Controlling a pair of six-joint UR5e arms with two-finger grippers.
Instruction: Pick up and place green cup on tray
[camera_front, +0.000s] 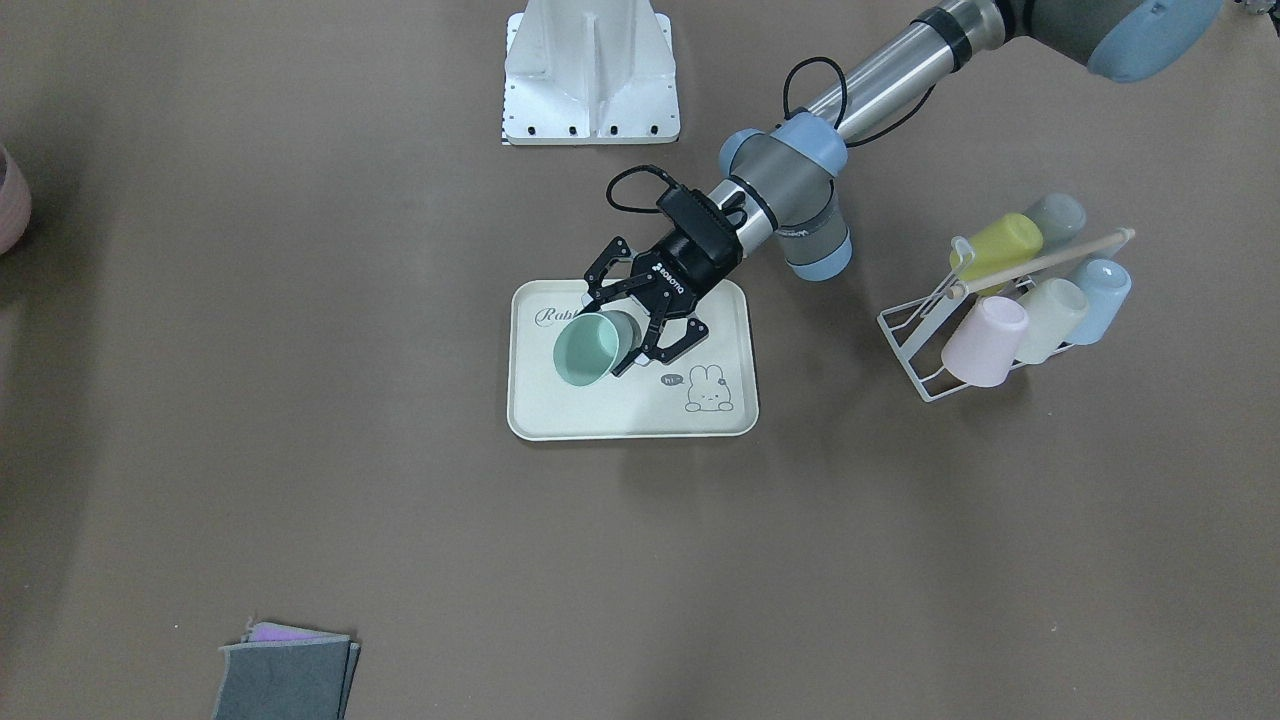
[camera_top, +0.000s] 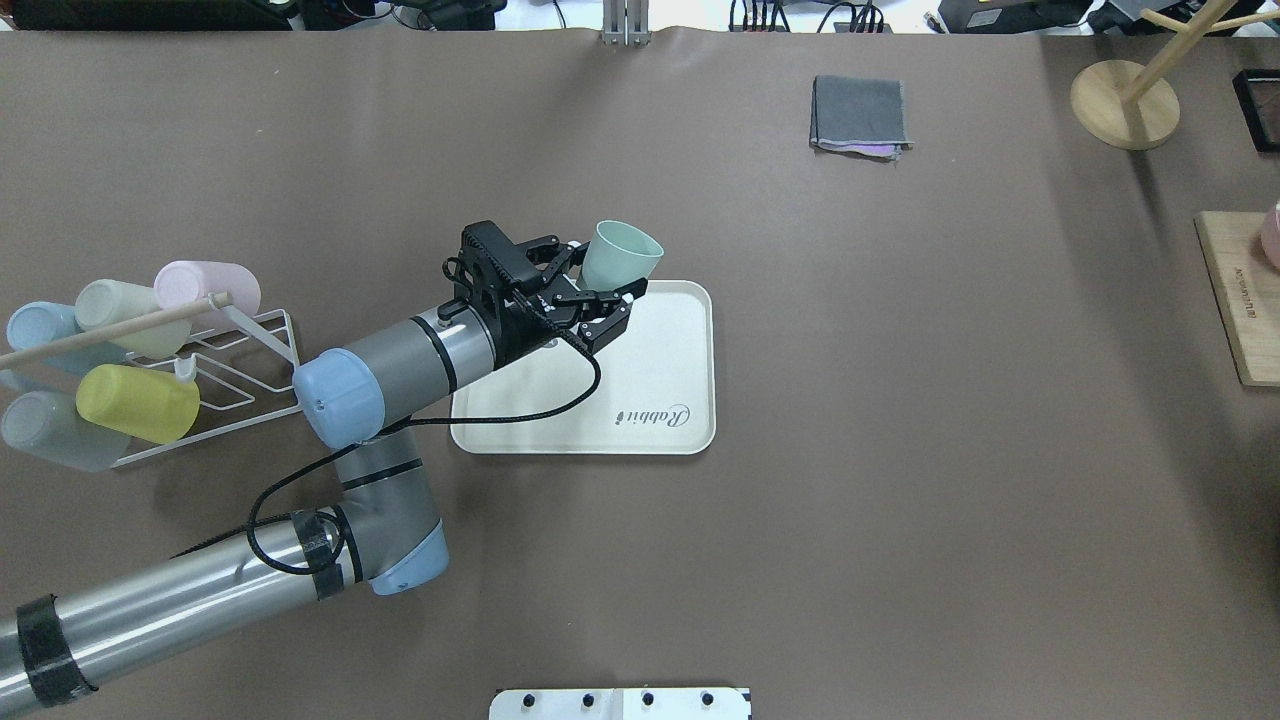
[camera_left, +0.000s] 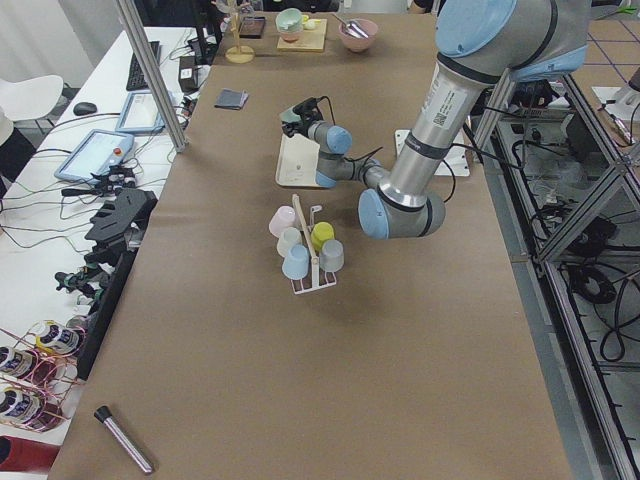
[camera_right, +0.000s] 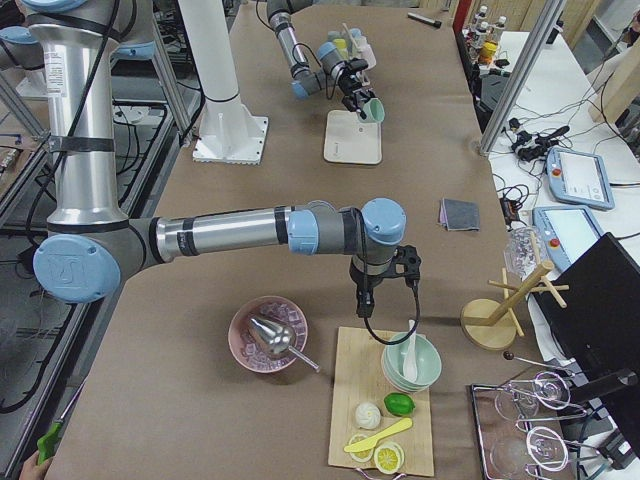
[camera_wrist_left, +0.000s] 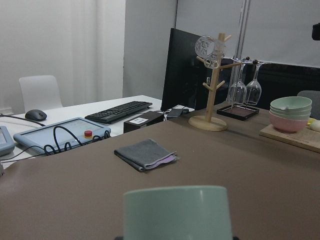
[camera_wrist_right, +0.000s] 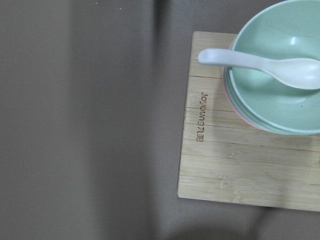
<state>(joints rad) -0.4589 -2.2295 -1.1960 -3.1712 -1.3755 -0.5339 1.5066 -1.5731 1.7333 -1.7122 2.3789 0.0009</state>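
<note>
The mint-green cup (camera_front: 588, 350) is tilted on its side in my left gripper (camera_front: 612, 338), whose fingers are shut on its base end. It hangs above the far part of the cream tray (camera_front: 630, 405) with the "Rabbit" lettering. From overhead the cup (camera_top: 621, 256) sits over the tray's (camera_top: 655, 400) far edge near the right corner, with the left gripper (camera_top: 605, 272) to the cup's left. The cup's rim fills the bottom of the left wrist view (camera_wrist_left: 177, 212). My right gripper (camera_right: 385, 285) hovers over a wooden board at the table's other end; it is open.
A white wire rack (camera_top: 215, 360) with several pastel cups stands left of the tray. A folded grey cloth (camera_top: 860, 115) lies at the far side. A wooden board (camera_wrist_right: 225, 165) carries stacked bowls (camera_wrist_right: 280, 75) with a spoon. A pink bowl (camera_right: 268, 335) and a mug tree (camera_top: 1125, 100) stand nearby.
</note>
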